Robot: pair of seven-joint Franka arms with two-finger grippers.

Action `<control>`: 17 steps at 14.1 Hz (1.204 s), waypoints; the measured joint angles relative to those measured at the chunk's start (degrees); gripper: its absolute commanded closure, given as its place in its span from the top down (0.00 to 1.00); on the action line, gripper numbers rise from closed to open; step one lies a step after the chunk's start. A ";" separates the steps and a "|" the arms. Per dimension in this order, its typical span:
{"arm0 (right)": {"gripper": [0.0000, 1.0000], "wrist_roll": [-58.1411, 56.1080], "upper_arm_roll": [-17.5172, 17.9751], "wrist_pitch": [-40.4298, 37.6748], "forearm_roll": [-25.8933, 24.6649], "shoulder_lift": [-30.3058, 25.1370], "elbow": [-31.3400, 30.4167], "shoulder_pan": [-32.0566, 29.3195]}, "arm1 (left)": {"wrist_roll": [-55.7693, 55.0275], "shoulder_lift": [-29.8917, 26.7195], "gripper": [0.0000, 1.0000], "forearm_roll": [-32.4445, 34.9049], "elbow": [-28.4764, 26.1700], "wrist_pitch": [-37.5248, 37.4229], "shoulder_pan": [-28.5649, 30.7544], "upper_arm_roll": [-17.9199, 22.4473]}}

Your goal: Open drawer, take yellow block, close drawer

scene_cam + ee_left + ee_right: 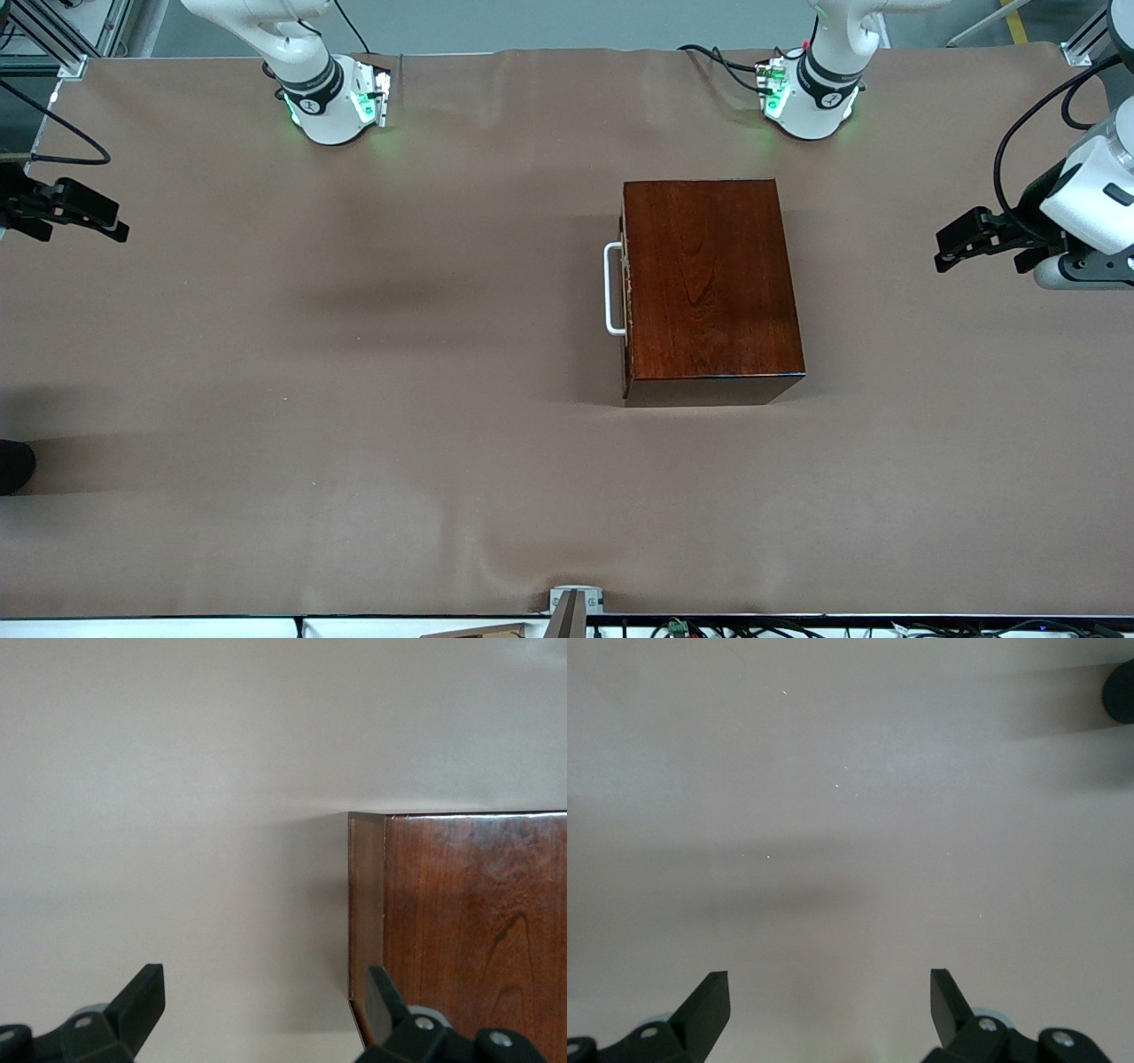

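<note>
The dark reddish-brown wooden box (pixel 711 282) stands on the table near the left arm's base. Its drawer (pixel 626 266) is pushed in. The white bar handle (pixel 612 289) on the drawer's front faces the right arm's end of the table. The yellow block is hidden. My left gripper (pixel 961 252) hangs open over the left arm's end of the table, apart from the box. In the left wrist view, a corner of the box (pixel 461 921) shows past the left gripper (pixel 266 1001). My right gripper (pixel 84 232) (pixel 830 1001) waits open over bare cloth at the right arm's end.
A brown cloth (pixel 354 399) covers the whole table. A dark rounded object (pixel 13 465) (pixel 1121 691) pokes in at the right arm's end of the table. A small metal bracket (pixel 574 602) sits at the edge nearest the front camera.
</note>
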 measured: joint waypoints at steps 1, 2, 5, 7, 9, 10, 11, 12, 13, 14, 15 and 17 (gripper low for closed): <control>1.00 0.00 0.00 0.00 0.00 0.00 0.00 0.00 | 0.00 0.00 1.00 0.00 0.00 0.03 0.00 0.00; 1.00 0.00 0.01 0.00 0.00 0.00 0.00 0.00 | 0.00 0.00 1.00 0.00 0.00 0.11 0.00 0.00; 1.00 0.00 0.02 0.00 0.00 0.00 0.00 0.00 | 0.00 0.00 1.00 0.00 0.00 0.38 0.00 0.00; 1.00 0.00 0.02 0.00 0.00 0.00 0.00 0.00 | 0.00 0.02 1.00 0.00 0.00 0.39 0.03 0.01; 1.00 0.00 0.03 0.00 0.00 0.00 0.00 0.00 | 0.00 0.08 1.00 0.00 0.00 0.50 0.10 0.07; 1.00 0.00 0.03 0.00 0.00 0.00 0.00 0.00 | 0.00 0.12 1.00 0.00 0.00 0.75 0.10 0.07; 1.00 0.00 0.03 0.00 0.00 0.00 0.00 0.01 | 0.00 0.14 1.00 0.00 0.00 0.91 0.11 0.08; 1.00 0.00 0.07 0.00 0.00 0.00 0.00 0.02 | 0.00 0.17 1.00 0.00 0.00 0.97 0.14 0.09; 1.00 0.00 0.11 0.00 0.00 0.00 0.00 0.04 | 0.00 0.25 1.00 0.00 -0.01 0.98 0.15 0.09; 1.00 0.00 0.12 0.00 0.00 0.00 0.00 0.04 | 0.00 0.40 1.00 0.00 -0.01 1.03 0.12 0.09; 1.00 0.00 0.12 0.00 0.00 0.00 0.00 0.04 | 0.00 0.55 1.00 0.00 -0.01 1.17 0.12 0.08; 1.00 0.00 0.12 0.00 0.00 0.00 0.00 0.04 | 0.00 0.77 1.00 0.00 0.00 1.31 0.10 0.06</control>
